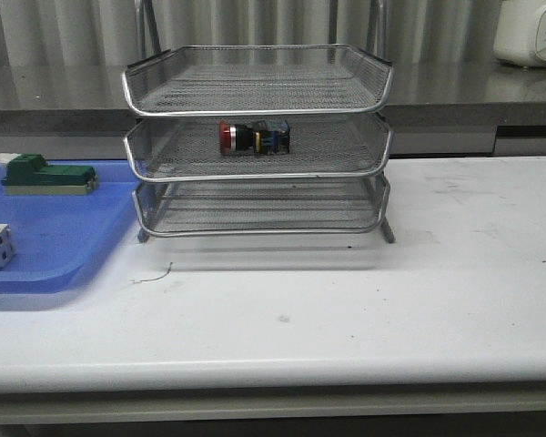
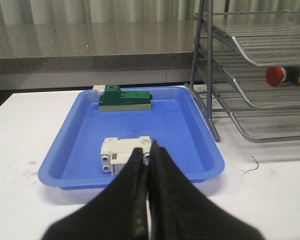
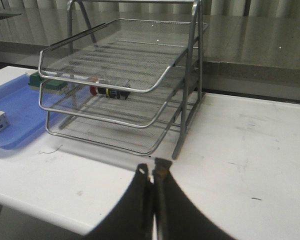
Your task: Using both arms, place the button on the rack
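Front view: the button (image 1: 253,137) lies on its side in the rack (image 1: 257,173)'s middle tier, frame centre. Left wrist view: my left gripper (image 2: 149,155) is pinched closed, empty. Right wrist view: my right gripper (image 3: 153,172) likewise. Bumping the rack could roll the button.

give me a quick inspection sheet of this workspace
surface: white table, scuffed, with a small wire scrap in front of the rack
job's things: button lies on its side in the middle tier of the rack
clutter: blue tray holds a green-and-white block and a white block
grippers: left gripper and right gripper, jaws shut, holding nothing
cables: nothing seen
surroundings: grey counter behind, white appliance on it
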Controlling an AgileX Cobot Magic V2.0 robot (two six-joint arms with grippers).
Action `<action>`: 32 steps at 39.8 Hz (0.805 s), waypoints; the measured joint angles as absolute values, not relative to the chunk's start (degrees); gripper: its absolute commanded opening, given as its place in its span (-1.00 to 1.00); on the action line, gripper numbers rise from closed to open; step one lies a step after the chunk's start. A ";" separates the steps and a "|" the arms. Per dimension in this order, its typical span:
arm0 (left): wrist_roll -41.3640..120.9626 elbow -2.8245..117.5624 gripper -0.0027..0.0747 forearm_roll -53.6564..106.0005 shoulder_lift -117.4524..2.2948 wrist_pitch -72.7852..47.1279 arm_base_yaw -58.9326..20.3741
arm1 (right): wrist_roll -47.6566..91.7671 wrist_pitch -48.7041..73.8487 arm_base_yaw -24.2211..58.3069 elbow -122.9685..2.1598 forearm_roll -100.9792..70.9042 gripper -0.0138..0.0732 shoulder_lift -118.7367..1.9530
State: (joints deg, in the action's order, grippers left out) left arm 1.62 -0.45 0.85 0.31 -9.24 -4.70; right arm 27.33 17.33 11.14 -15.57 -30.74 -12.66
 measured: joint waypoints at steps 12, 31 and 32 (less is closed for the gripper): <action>1.62 -0.45 -0.98 0.98 0.31 -9.24 -4.70 | 7.70 14.18 5.28 -9.47 -13.28 -0.82 -8.35; 1.62 -0.45 -0.98 0.98 0.31 -9.24 -4.70 | 0.00 12.09 0.76 1.58 -5.94 -0.82 0.52; 1.62 -0.45 -0.98 0.98 0.31 -9.24 -4.70 | 0.00 12.09 0.76 1.60 -5.75 -0.82 0.52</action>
